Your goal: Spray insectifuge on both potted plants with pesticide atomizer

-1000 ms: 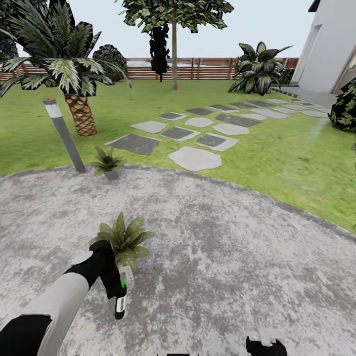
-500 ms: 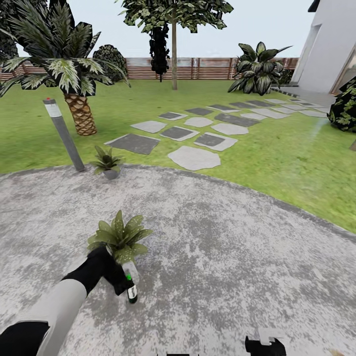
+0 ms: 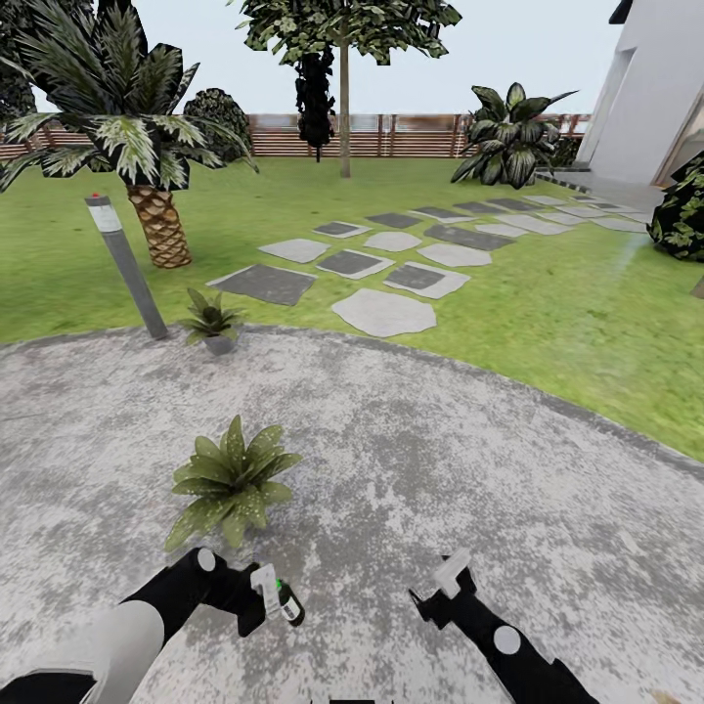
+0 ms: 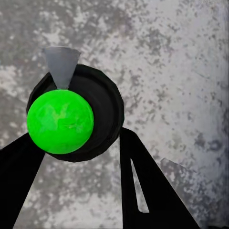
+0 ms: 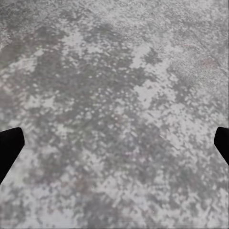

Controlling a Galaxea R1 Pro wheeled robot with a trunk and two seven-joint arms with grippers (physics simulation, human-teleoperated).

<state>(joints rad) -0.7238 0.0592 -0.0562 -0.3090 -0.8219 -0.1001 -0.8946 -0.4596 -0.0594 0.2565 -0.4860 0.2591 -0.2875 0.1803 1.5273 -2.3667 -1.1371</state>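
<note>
my left tool [image 3: 262,598] is clamped on the small dark bottle with a pale label and whitish trigger head, the pesticide atomizer [image 3: 282,603]. in the left wrist view the bottle [image 4: 76,114] sits between the two black fingers [image 4: 143,186], with a bright green round part facing the camera and a grey nozzle cone beside it. the bottle is held low over the grey mottled paved patio [image 3: 469,469], hanging roughly upright; i judge the grip on the body leaves the spray head free, but i cannot tell which way the nozzle points.

my right tool [image 3: 442,589] hangs apart from the bottle over bare paving, its fingers spread wide at the frame edges in the right wrist view, carrying nothing.

the nearer potted plant [image 3: 230,479], a low rosette of pointed green leaves, stands on the patio just ahead of the left tool. the farther potted plant [image 3: 212,321], in a small grey pot, sits at the patio edge beside a grey bollard lamp post [image 3: 127,269], well apart. beyond lie the green lawn [image 3: 548,303] and grey stepping stones [image 3: 386,313].

judgement: spraying the nearer plant calls for aiming the nozzle at it.
</note>
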